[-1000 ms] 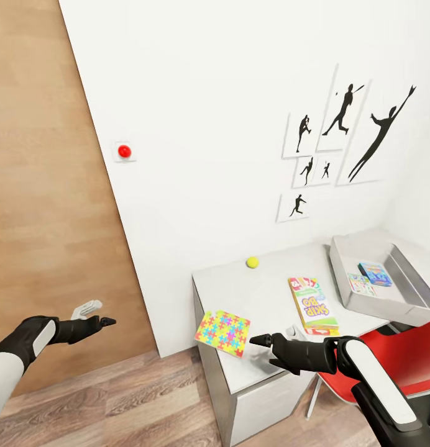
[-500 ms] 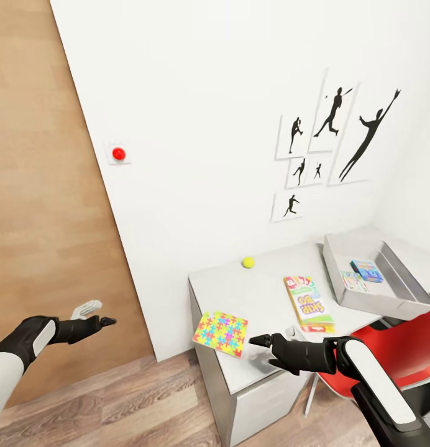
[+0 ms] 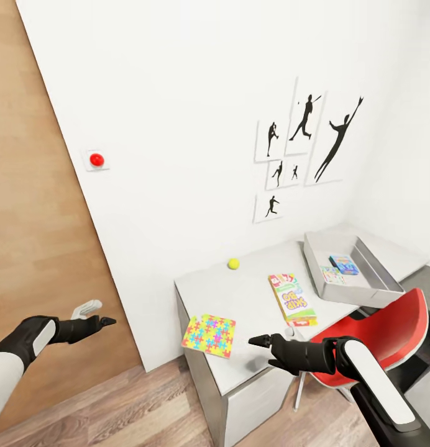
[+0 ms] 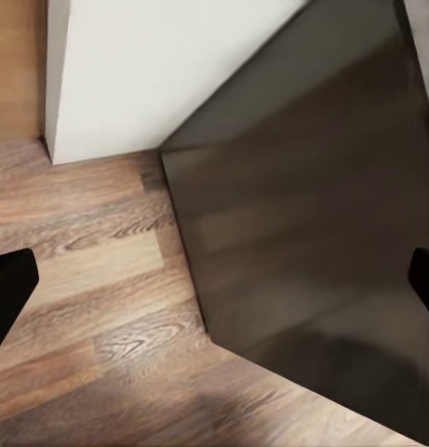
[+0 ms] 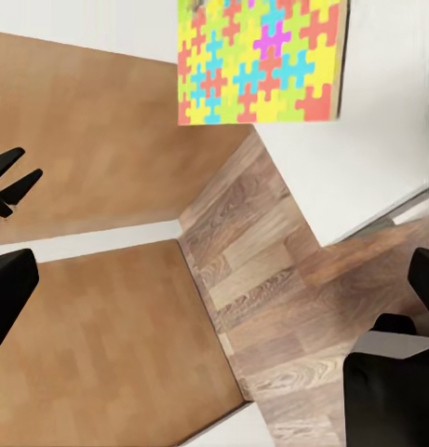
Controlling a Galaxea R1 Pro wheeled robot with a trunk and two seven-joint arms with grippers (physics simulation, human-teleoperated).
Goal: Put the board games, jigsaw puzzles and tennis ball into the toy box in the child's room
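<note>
The table (image 3: 252, 292) stands against the white wall. On it lie a jigsaw puzzle (image 3: 209, 335) that overhangs the near left edge, the tennis ball (image 3: 233, 263) by the wall, and the SKIP-BO board game (image 3: 292, 299). At the far right end sits the toy box (image 3: 358, 294), with two small flat printed things inside (image 3: 343, 264). My right gripper (image 3: 268, 338) hovers open over the near edge, just right of the puzzle (image 5: 261, 60). My left gripper (image 3: 102, 312) is open, off to the left over the floor. The bed is out of view.
A red chair (image 3: 376, 329) stands at the table's front, under my right arm. A wood panel (image 3: 28, 217) and a red wall button (image 3: 97, 159) are at the left. Black silhouette pictures (image 3: 302, 149) hang above. A dark cabinet (image 3: 429, 279) sits at the far right.
The whole picture has shifted left and slightly down, so the camera has moved. Both arms hold the same pose in view, and the toys lie as before.
</note>
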